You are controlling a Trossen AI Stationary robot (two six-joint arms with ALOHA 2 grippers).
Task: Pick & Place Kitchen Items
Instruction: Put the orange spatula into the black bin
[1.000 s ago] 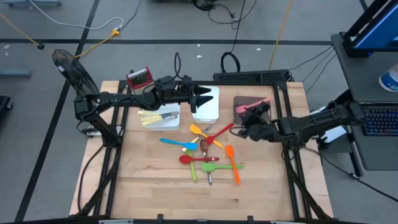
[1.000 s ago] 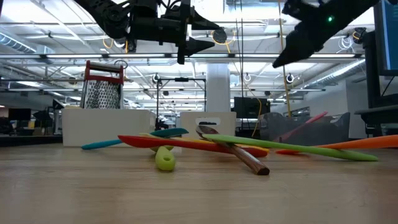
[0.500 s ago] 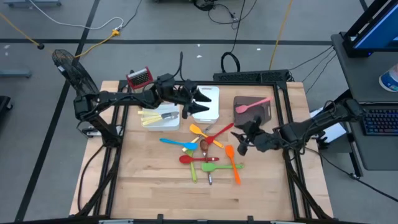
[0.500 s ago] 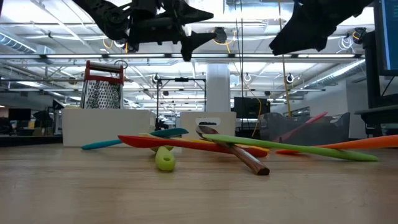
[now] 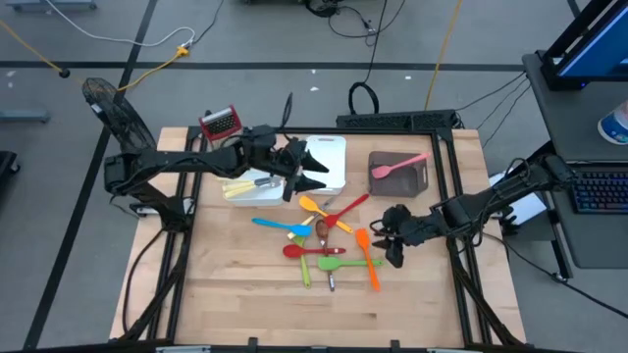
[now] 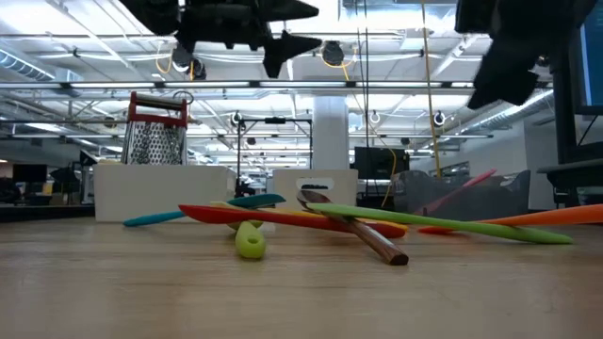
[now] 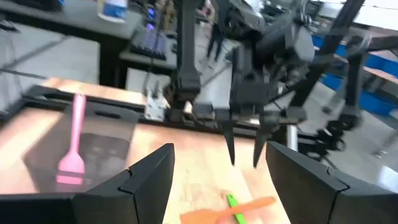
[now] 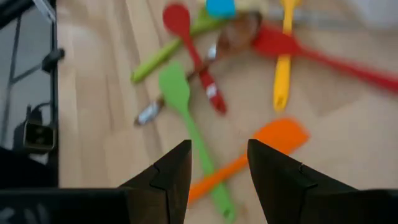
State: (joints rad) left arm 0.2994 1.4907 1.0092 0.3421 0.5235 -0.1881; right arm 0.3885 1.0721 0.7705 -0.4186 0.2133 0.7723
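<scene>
On the pale wooden tabletop [image 5: 245, 284], the slim kitchen utensils lie in a loose heap at the middle of the high view. A blue spoon [image 5: 273, 225] points toward the left of the frame. A yellow spatula [image 5: 316, 208] crosses a long red spatula [image 5: 345, 211] at the heap's upper side. A red spoon [image 5: 304, 251] and a green spatula [image 5: 351, 263] lie lower, and an orange spatula [image 5: 367, 257] runs down the heap's right edge. A pale green stick [image 5: 305, 273] and a small metal utensil [image 5: 332, 282] sit at the bottom of the heap.

Apart from the heap, a pink spatula [image 5: 398, 165] rests in the brown rectangular tray [image 5: 417, 179] at the upper right of the tabletop. A few cream and metal pieces [image 5: 250, 183] lie in a white rectangular tray [image 5: 235, 195] at the upper left. A second white tray [image 5: 334, 162] stands between those two. A red-topped metal box grater [image 5: 220, 122] stands at the tabletop's upper left corner.

The left tool [image 5: 312, 175] hangs above the near edge of the middle white tray, just above the heap. Its fingers are spread wide and hold nothing. The right tool [image 5: 391, 240] hovers just right of the orange spatula. In its own wrist view, its two dark fingers [image 8: 171, 171] stand a moderate gap apart with nothing between them, above the orange and green spatulas.
</scene>
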